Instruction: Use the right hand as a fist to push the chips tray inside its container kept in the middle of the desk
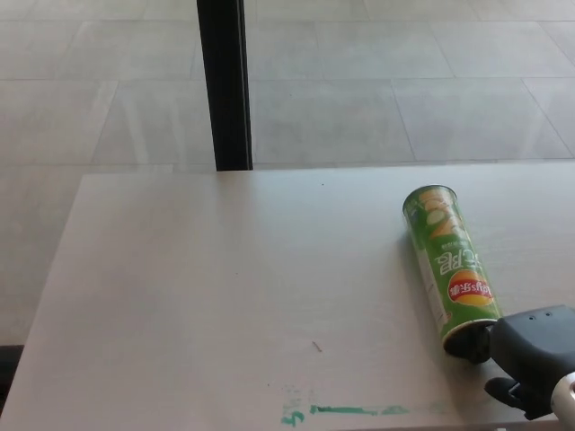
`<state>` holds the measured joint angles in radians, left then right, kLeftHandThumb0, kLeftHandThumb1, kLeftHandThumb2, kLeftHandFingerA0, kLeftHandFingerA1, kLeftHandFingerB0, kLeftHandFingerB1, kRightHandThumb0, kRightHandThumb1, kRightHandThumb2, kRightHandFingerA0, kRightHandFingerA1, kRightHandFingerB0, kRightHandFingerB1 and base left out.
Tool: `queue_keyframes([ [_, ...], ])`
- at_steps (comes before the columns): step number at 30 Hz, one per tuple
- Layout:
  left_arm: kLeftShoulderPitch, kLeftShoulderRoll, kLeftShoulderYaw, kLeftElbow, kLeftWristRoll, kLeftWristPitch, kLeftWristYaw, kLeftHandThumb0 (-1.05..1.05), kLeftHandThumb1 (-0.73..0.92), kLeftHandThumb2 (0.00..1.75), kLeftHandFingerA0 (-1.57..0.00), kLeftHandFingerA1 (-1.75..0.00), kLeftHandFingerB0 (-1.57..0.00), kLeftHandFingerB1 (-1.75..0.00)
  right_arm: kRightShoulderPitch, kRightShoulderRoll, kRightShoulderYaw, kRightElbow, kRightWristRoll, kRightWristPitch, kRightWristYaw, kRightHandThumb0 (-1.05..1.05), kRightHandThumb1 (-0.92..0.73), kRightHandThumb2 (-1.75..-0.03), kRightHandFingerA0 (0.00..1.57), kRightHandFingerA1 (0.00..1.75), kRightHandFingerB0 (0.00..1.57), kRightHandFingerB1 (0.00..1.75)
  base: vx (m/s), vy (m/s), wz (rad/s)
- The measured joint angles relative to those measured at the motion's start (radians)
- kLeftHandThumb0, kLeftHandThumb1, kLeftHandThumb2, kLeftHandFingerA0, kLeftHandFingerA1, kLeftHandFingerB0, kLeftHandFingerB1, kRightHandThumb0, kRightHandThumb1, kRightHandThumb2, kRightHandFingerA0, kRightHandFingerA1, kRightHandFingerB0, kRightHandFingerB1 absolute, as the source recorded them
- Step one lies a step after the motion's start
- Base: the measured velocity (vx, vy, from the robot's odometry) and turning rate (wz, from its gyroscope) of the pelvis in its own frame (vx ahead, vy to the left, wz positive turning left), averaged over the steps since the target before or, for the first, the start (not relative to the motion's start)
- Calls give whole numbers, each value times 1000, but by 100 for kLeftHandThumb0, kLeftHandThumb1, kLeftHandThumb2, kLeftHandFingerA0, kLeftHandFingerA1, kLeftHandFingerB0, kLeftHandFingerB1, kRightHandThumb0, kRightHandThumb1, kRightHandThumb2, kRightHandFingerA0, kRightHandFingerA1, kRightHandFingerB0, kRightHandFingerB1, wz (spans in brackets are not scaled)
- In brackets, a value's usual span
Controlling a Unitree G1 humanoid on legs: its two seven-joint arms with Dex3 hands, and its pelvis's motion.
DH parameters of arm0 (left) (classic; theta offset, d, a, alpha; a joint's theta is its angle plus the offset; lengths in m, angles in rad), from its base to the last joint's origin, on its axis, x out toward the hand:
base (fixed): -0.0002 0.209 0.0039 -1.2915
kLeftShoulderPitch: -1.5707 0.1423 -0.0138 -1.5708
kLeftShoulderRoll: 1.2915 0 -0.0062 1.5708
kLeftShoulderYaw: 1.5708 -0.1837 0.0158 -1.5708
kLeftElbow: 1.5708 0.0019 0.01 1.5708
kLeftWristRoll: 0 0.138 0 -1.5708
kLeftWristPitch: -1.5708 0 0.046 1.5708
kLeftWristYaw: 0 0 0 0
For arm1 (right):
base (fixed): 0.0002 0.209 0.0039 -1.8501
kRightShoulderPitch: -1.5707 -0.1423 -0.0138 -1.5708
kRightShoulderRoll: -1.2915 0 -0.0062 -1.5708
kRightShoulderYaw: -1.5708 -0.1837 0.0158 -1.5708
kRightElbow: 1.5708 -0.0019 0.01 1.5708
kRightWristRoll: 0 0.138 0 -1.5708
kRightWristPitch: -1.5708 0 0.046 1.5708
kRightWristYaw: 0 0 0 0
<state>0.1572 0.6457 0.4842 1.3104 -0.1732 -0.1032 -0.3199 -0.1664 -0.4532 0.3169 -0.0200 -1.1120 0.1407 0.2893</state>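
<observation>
A green chips can lies on its side on the right part of the pale desk, its near end pointing toward me. My black right hand sits at the bottom right, partly open, one finger pressed against the can's near end. No tray shows sticking out of the can; the hand covers that opening. The left hand does not appear.
A black vertical post stands behind the desk's far edge over a tiled floor. A green paint smear marks the desk near its front edge. The desk's left edge runs diagonally at the left.
</observation>
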Motion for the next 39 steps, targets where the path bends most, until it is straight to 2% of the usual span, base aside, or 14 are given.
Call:
queue_keyframes([
  [3, 2, 0, 2, 2, -2, 0, 0, -66, 76, 62, -49, -55, -39, -40, 25, -23, -4, -42, 1, -1, 0, -61, -75, -63, 84, 120, 53, 43, 0, 0, 0],
  [6, 4, 0, -2, 2, -1, 0, 1, -65, 77, 63, -48, -53, -37, -40, 65, -43, -34, -116, 27, -6, 13, -60, -77, -64, 82, 109, 54, 44, 0, 0, 0],
  [7, 2, 0, -3, 2, -1, 0, 1, -67, 61, 98, -43, -62, -31, -53, 74, -49, -46, -134, 37, -7, 20, -60, -77, -63, 82, 90, 55, 43, 0, 0, 0],
  [8, 1, 0, -4, 2, -1, 0, 1, -66, 61, 98, -43, -62, -32, -53, 85, -55, -58, -158, 52, -7, 33, -57, -64, -103, 81, 83, 47, 59, 0, 0, 0],
  [9, 1, 0, -4, 2, -1, 0, 1, -65, 62, 99, -43, -62, -29, -52, 92, -58, -66, -173, 62, -8, 42, -57, -76, -63, 81, 77, 57, 42, 0, 0, 0],
  [11, -1, 0, -5, 2, -1, 0, 1, -66, 78, 62, -49, -54, -39, -40, 108, -64, -87, -206, 93, -12, 66, -56, -74, -62, 84, 69, 62, 43, 0, 0, 0],
  [13, -3, 0, -5, 2, -1, 0, 1, -67, 62, 98, -44, -63, -32, -53, 125, -66, -108, -231, 122, -20, 80, -57, -74, -62, 85, 65, 65, 42, 0, 0, 0],
  [15, -3, 0, -5, 2, -1, 0, 1, -65, 79, 64, -45, -55, -34, -40, 143, -68, -130, -254, 150, -28, 92, -58, -75, -63, 84, 65, 65, 42, 0, 0, 0],
  [16, -3, 0, -5, 2, -1, 0, 1, -66, 62, 98, -44, -63, -33, -54, 151, -69, -139, -265, 164, -33, 98, -56, -74, -62, 82, 67, 64, 43, 0, 0, 0],
  [19, -4, 0, -5, 2, -1, 0, 1, -66, 78, 63, -49, -56, -38, -41, 173, -75, -169, -290, 206, -45, 117, -56, -75, -62, 79, 68, 62, 43, 0, 0, 0],
  [20, -4, 0, -5, 2, -1, 0, 1, -67, 62, 98, -44, -64, -32, -54, 181, -79, -181, -301, 221, -49, 126, -57, -75, -63, 78, 68, 62, 42, 0, 0, 0],
  [27, -4, 0, -5, 2, -1, 0, 1, -65, 77, 63, -50, -53, -40, -42, 231, -125, -269, -359, 322, -58, 196, -55, -75, -62, 75, 65, 58, 44, 0, 0, 0],
  [35, -6, 0, -5, 2, -1, 0, 1, -66, 61, 99, -42, -62, -32, -54, 272, -175, -424, -386, 435, -59, 266, -55, -73, -62, 77, 70, 60, 45, 0, 0, 0],
  [39, -6, 0, -6, 2, -1, 0, 1, -64, 78, 63, -45, -53, -35, -39, 298, -178, -548, -383, 494, -63, 279, -49, -68, -61, 88, 71, 63, 47, 0, 0, 0],
])
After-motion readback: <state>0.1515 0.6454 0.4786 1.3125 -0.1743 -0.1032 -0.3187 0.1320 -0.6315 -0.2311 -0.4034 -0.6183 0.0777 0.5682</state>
